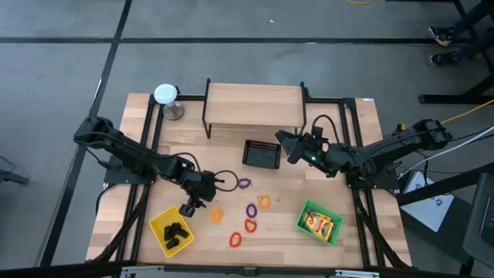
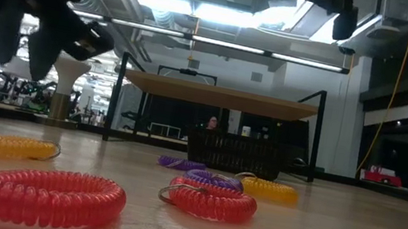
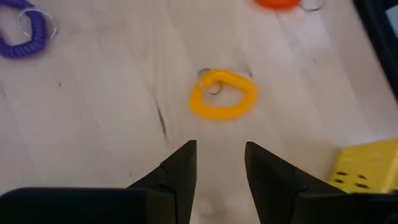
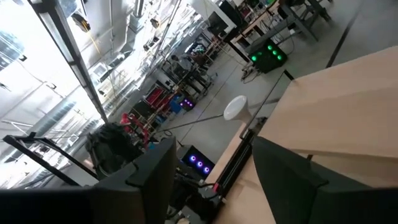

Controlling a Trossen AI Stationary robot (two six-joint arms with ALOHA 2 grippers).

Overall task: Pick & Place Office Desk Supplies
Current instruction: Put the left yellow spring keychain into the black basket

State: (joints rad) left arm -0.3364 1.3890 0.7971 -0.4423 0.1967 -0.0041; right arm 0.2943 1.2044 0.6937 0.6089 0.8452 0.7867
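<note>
Thin coiled rings lie flat on the wooden table: a yellow ring (image 1: pixel 216 215) (image 3: pixel 222 94), two purple rings (image 1: pixel 244 184) (image 1: pixel 252 210), an orange ring (image 1: pixel 265 201) and two red rings (image 1: pixel 250 225) (image 1: pixel 235 240). Small black clips (image 1: pixel 176 234) lie in the yellow tray (image 1: pixel 158 220). Flat yellow packs (image 1: pixel 319 224) lie in the green tray (image 1: pixel 302 210). My left gripper (image 1: pixel 187 210) (image 3: pixel 221 163) is open and empty. It hangs above the table between the yellow tray and the yellow ring. My right gripper (image 1: pixel 284 147) (image 4: pixel 214 171) is open and empty, raised beside the black mesh basket (image 1: pixel 261 154).
A wooden shelf on a black frame (image 1: pixel 255 104) stands at the back, with the mesh basket in front of it. A white-topped round metal object (image 1: pixel 165 94) stands at the far left corner. In the low view, a red ring (image 2: pixel 38 195) lies nearest the front edge.
</note>
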